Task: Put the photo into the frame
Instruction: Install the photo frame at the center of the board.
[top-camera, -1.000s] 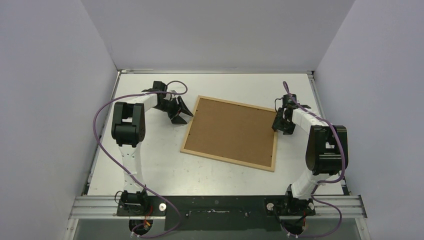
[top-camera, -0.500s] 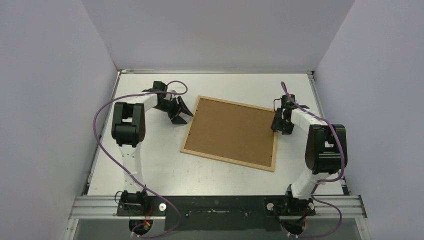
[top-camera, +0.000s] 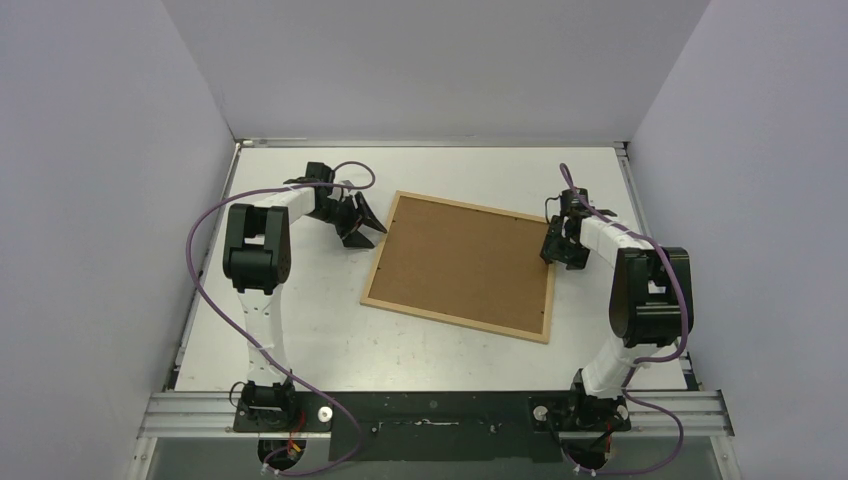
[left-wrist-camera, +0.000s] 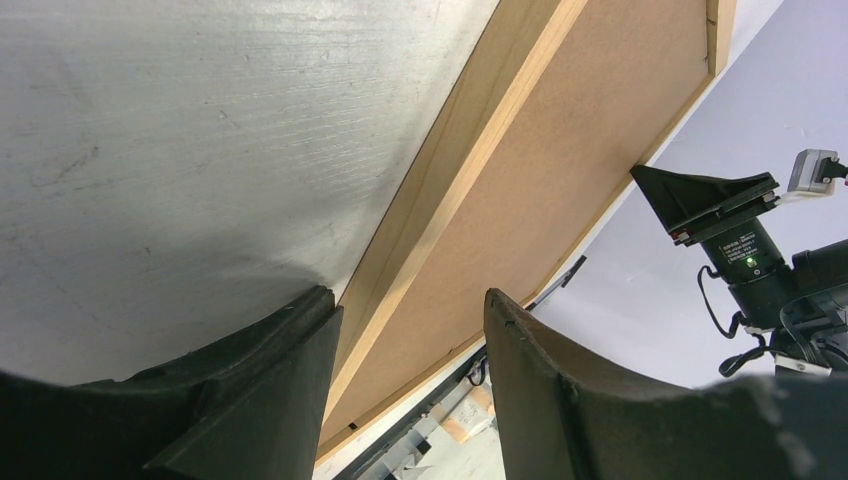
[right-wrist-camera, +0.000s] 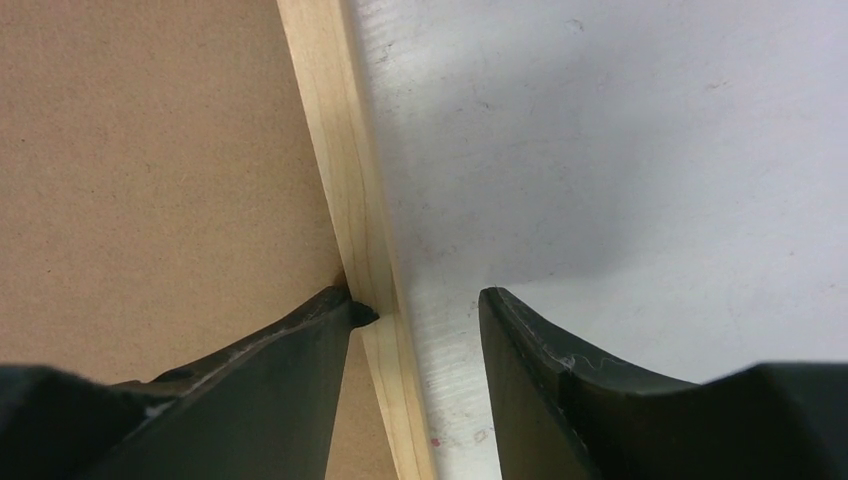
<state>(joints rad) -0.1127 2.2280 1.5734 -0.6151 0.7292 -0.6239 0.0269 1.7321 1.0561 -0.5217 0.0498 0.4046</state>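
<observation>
The frame, thin light wood strips, lies flat and a little skewed in the middle of the table, with the brown backing panel filling it. The photo is hidden. My left gripper is open beside the frame's far left corner. In the left wrist view its jaws are apart, with the frame strip ahead between them. My right gripper is open astride the frame's right strip. One fingertip touches the strip's inner side over the backing. The other finger is over bare table.
Pale walls close in the white table on the left, back and right. A black mounting rail runs along the near edge. Purple cables loop off both arms.
The right gripper's jaws have widened slightly and it has sunk a little at the frame's right edge. The left arm and the frame have not moved.
</observation>
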